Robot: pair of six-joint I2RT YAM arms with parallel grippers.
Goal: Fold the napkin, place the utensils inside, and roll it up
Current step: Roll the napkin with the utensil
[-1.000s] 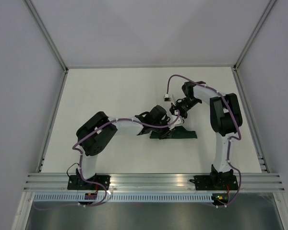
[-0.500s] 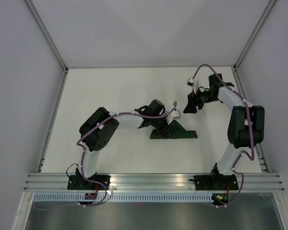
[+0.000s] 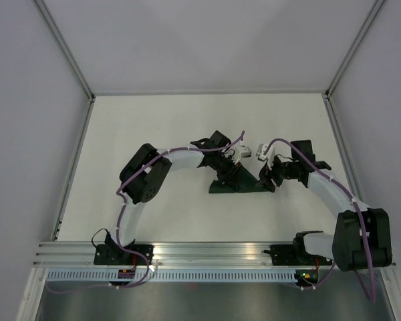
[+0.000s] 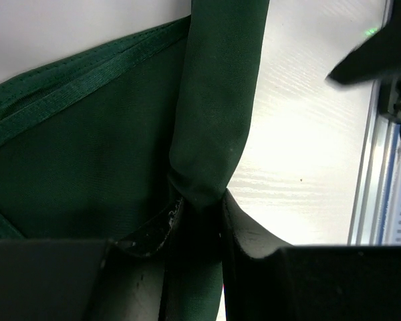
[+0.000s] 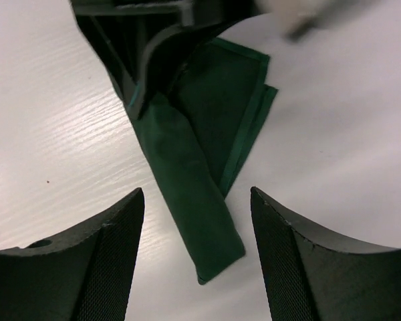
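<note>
The dark green napkin (image 3: 247,186) lies mid-table, partly rolled, with a flat folded part beside the roll. In the left wrist view my left gripper (image 4: 199,198) is shut on the napkin's rolled tube (image 4: 214,100); the flat part (image 4: 87,147) spreads to the left. In the top view the left gripper (image 3: 228,172) sits over the napkin's left half. My right gripper (image 3: 271,178) is open at the napkin's right end. In the right wrist view its fingers (image 5: 113,254) straddle the free end of the roll (image 5: 194,207) without touching it. No utensils show in any view.
The white table (image 3: 154,134) is bounded by an aluminium rail at the near edge (image 3: 214,251) and grey walls on the other sides. The left gripper's black body (image 5: 154,40) shows at the top of the right wrist view, close to the right gripper.
The right arm has swung its elbow out towards the near right corner, and its gripper has risen a little near the napkin's right end. The left gripper has stayed on the napkin, turning a little.
</note>
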